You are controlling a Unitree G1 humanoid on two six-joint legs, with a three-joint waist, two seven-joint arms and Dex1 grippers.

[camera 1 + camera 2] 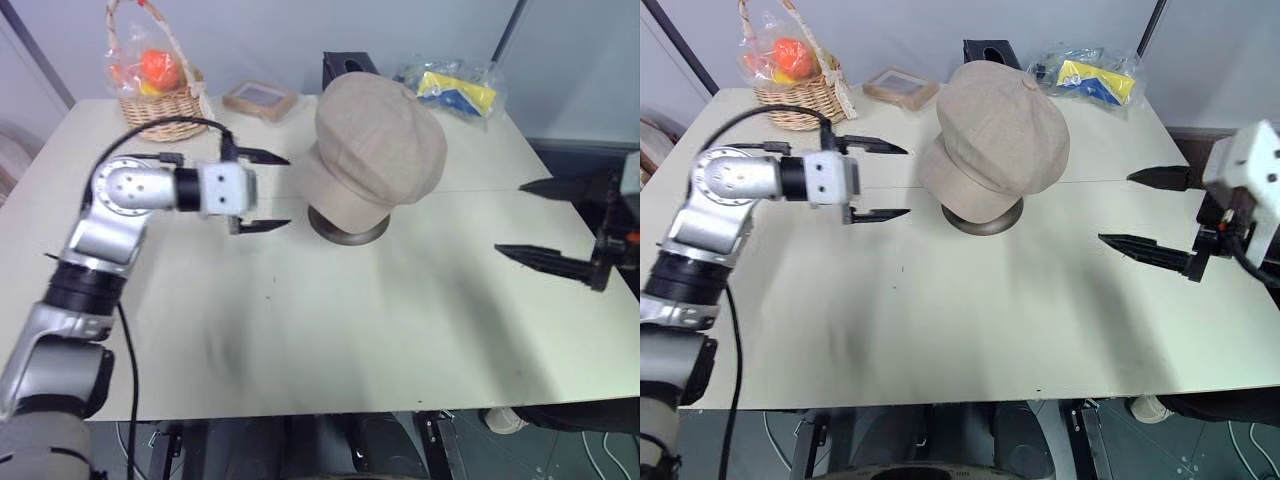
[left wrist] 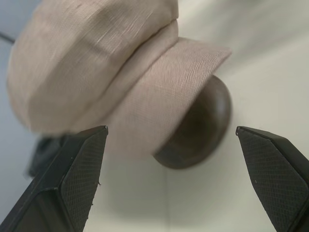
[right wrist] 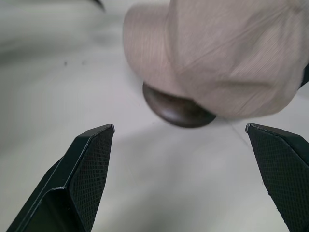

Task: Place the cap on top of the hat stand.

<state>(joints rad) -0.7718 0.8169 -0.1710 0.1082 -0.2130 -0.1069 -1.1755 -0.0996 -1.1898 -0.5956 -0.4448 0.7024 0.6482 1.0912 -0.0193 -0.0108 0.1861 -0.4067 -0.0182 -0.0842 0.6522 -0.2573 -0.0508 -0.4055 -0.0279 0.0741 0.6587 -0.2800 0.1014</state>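
1. Farthest left, at the table's [image 1: 300, 340] back corner, a wicker basket [image 1: 165, 108] holds orange and yellow items wrapped in clear plastic.
2. Next, the left gripper [image 1: 262, 191] hangs well above the tabletop with its two black fingers spread wide, empty, tips aimed at the cap and a little short of it.
3. Behind that gripper, a small flat brown box [image 1: 260, 99] lies near the table's back edge.
4. Centre: the cap [image 1: 375, 150], beige fabric with a puffy crown, sits on the hat stand [image 1: 348, 228], covering its top and stem so that just the dark round base shows below; the brim droops toward the left gripper.
5. Behind the cap stands a black object [image 1: 345, 65], and beside it a clear bag with yellow and blue contents [image 1: 452, 88].
6. Far right, the right gripper [image 1: 522, 220] is also wide open and empty, well apart from the cap, fingers pointing toward it.
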